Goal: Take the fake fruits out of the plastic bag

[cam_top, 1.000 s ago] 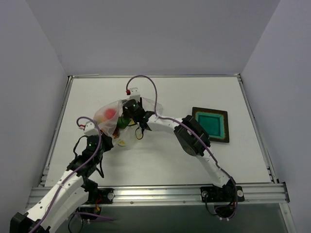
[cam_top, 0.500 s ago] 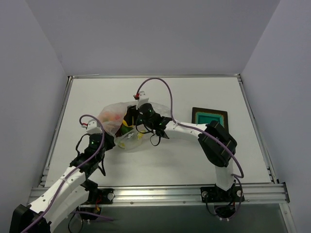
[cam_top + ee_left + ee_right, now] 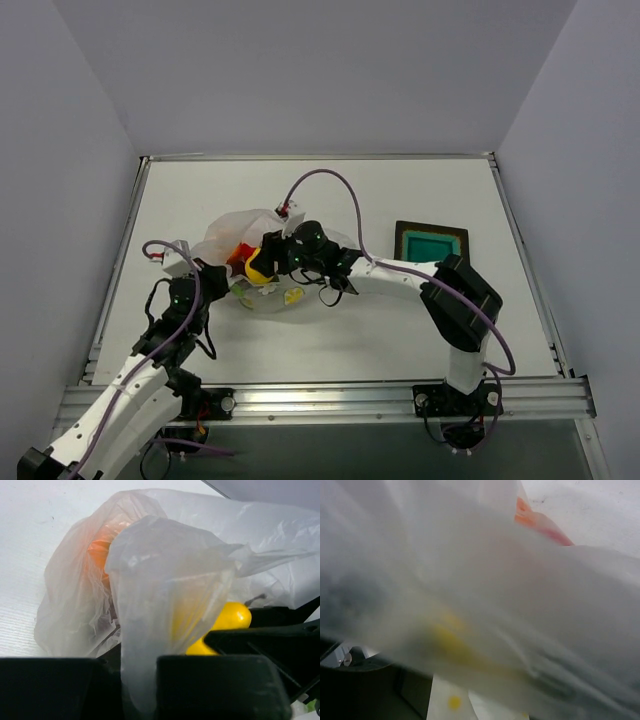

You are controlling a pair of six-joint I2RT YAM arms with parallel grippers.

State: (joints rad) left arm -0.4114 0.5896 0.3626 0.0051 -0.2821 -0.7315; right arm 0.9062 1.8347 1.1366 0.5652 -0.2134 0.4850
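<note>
The plastic bag (image 3: 225,232) lies crumpled at the left middle of the table. My left gripper (image 3: 205,277) is shut on a fold of its film (image 3: 142,670) at the near edge. My right gripper (image 3: 263,262) reaches in from the right, and its dark fingers (image 3: 280,640) sit above and below the yellow fruit (image 3: 256,269), closed on it (image 3: 231,617). A red fruit (image 3: 242,251) lies just left of it. An orange fruit (image 3: 100,555) shows through the film. The maroon fruit is hidden. Bag film (image 3: 520,605) covers the right wrist view, so its fingers are hidden there.
A dark square tray with a teal centre (image 3: 432,243) lies right of the bag, partly behind the right arm. Printed citrus-slice motifs (image 3: 293,296) show on the film spread on the table. Raised rails border the table.
The right gripper has come down and left inside the bag mouth, and the yellow fruit now shows at its tip. The left gripper has pulled the bag edge a little to the left.
</note>
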